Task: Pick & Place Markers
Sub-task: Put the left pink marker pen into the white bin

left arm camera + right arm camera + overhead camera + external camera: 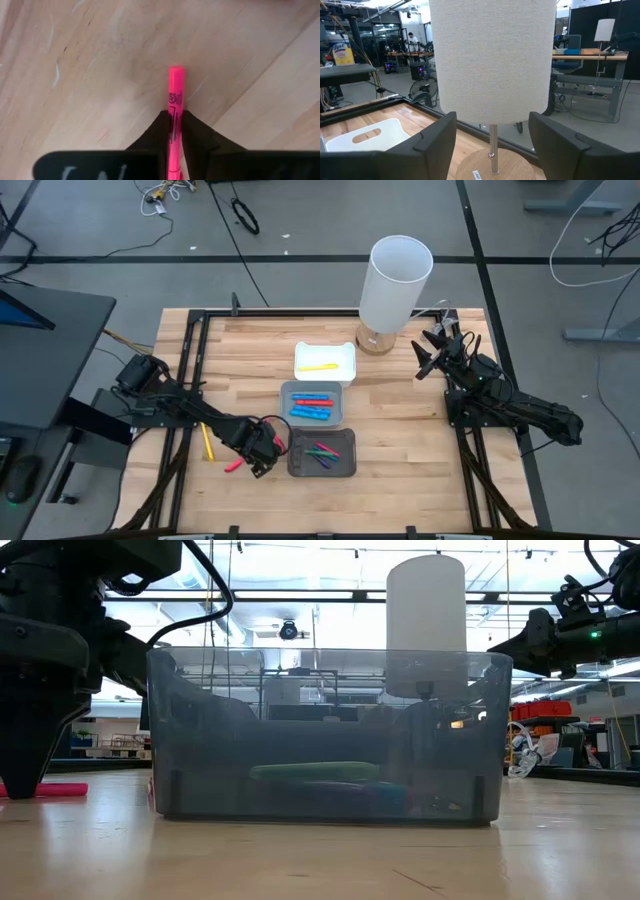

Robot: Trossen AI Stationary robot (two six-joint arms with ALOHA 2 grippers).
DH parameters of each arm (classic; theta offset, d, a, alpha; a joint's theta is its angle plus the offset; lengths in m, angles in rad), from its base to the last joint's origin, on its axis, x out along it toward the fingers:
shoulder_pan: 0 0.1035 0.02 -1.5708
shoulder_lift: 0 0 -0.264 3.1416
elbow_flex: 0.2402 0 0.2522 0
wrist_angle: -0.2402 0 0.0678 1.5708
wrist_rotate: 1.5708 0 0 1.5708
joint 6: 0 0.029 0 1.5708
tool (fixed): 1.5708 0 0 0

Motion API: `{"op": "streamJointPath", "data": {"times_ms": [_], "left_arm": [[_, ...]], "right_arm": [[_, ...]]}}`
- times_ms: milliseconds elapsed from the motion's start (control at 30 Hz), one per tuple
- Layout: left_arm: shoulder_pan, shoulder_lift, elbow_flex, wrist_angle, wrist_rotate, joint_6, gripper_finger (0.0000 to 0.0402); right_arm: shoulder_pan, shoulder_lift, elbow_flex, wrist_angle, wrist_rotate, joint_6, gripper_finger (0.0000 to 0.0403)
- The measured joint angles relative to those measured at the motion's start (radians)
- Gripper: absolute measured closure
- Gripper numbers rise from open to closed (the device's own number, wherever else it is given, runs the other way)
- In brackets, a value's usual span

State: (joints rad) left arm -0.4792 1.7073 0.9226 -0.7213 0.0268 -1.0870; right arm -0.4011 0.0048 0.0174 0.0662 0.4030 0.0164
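A pink marker [176,95] lies flat on the wooden table [400,450], left of the dark tray [322,453]. My left gripper [176,131] stands over it, pointing down, and is shut on it. In the low view the marker [45,789] shows beside my left gripper [28,755]. A yellow marker [207,442] lies loose on the table further left. The white tray [325,362] holds a yellow marker. The grey tray [312,405] holds red and blue ones, and the dark tray green and purple ones. My right gripper [492,145] waits open at the far right, facing the lamp [395,285]. My left gripper pinches the pink marker's barrel [174,116] between its two fingers [159,131], which come from above and lie across it. One end of the marker sticks out past the fingers. The marker lies level on the table.
A white lamp on a round wooden base stands at the far edge, right of the trays. The three trays sit in a row down the table's middle. Bare wood lies left and right of them. A black frame runs around the table's edge.
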Motion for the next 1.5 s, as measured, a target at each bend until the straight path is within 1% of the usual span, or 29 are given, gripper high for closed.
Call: {"op": "streamJointPath", "data": {"times_ms": [200,367,467,633,700,900,1267,1500], "left_arm": [[0.007,-0.017,-0.003,-0.009,-0.001,0.002,0.0365],[0.026,-0.068,0.002,-0.058,-0.007,0.004,0.0369],[0.035,-0.085,0.026,-0.115,-0.006,0.03,0.037],[0.045,-0.11,0.086,-0.189,-0.009,0.076,0.0367],[0.045,-0.119,0.118,-0.196,-0.012,0.101,0.037],[0.045,-0.119,0.229,-0.256,-0.016,0.168,0.0369],[0.085,-0.119,0.417,-0.46,-0.058,0.311,0.0372],[0.09,-0.119,0.517,-0.526,-0.059,0.399,0.0372]], "right_arm": [[0.0,0.0,0.0,0.0,0.0,0.0,0.0152],[0.0,0.0,0.0,0.0,0.0,0.0,0.0152],[0.0,0.0,0.0,0.0,0.0,0.0,0.0152],[0.0,0.0,0.0,0.0,0.0,0.0,0.0152],[0.0,0.0,0.0,0.0,0.0,0.0,0.0152],[0.0,0.0,0.0,0.0,0.0,0.0,0.0152],[0.0,0.0,0.0,0.0,0.0,0.0,0.0152],[0.0,0.0,0.0,0.0,0.0,0.0,0.0152]]}}
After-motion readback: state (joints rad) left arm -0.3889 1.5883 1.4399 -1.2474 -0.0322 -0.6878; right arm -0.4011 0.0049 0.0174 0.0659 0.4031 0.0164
